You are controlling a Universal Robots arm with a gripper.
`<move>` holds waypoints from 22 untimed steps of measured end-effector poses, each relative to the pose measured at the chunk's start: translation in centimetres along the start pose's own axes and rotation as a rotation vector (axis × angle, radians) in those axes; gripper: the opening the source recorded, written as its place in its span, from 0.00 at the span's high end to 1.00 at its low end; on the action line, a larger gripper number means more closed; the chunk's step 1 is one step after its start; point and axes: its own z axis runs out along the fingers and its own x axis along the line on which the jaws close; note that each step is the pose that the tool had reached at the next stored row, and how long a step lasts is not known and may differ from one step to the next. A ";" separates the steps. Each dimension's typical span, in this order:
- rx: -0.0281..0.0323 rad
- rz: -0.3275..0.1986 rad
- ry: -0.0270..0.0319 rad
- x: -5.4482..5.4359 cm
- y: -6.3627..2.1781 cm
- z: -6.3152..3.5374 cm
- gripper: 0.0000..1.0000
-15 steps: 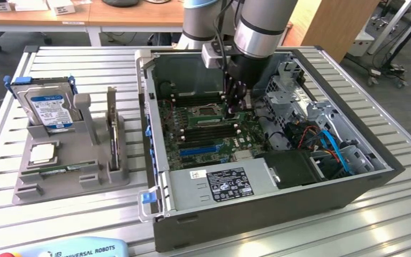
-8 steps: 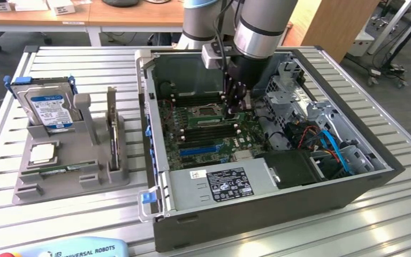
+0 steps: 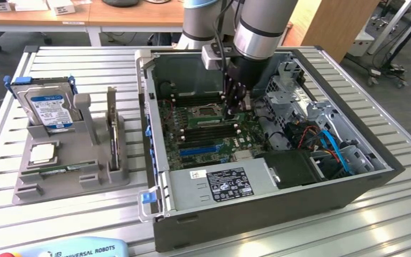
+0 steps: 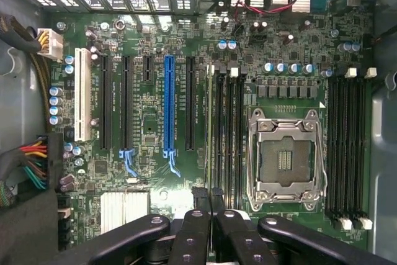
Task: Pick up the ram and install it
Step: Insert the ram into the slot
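The ram (image 4: 209, 128) is a thin green stick seen edge-on, held in my gripper above the black memory slots beside the CPU socket (image 4: 284, 156). In the exterior view the ram (image 3: 211, 122) is a pale green strip above the slots inside the open computer case (image 3: 263, 219). My gripper (image 3: 235, 111) reaches straight down into the case at the end of that stick, towards the exterior view's right. The wrist view has the gripper (image 4: 209, 202) shut, its black fingertips (image 4: 200, 198) pressed together on the stick.
A grey holder (image 3: 70, 184) stands outside the case at the exterior view's left. It carries a silver hard drive (image 3: 48, 107), an upright expansion card (image 3: 113, 120) and a green stick (image 3: 66, 170) lying in its front slot. Cables and the power supply (image 3: 220, 184) crowd the case.
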 end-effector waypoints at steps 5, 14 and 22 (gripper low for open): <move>0.0000 0.000 0.0001 0.0 -0.03 0.61 0.89; 0.0000 0.000 0.0000 0.0 -0.06 1.35 0.89; -0.0001 0.000 0.0003 0.1 -0.07 1.72 0.89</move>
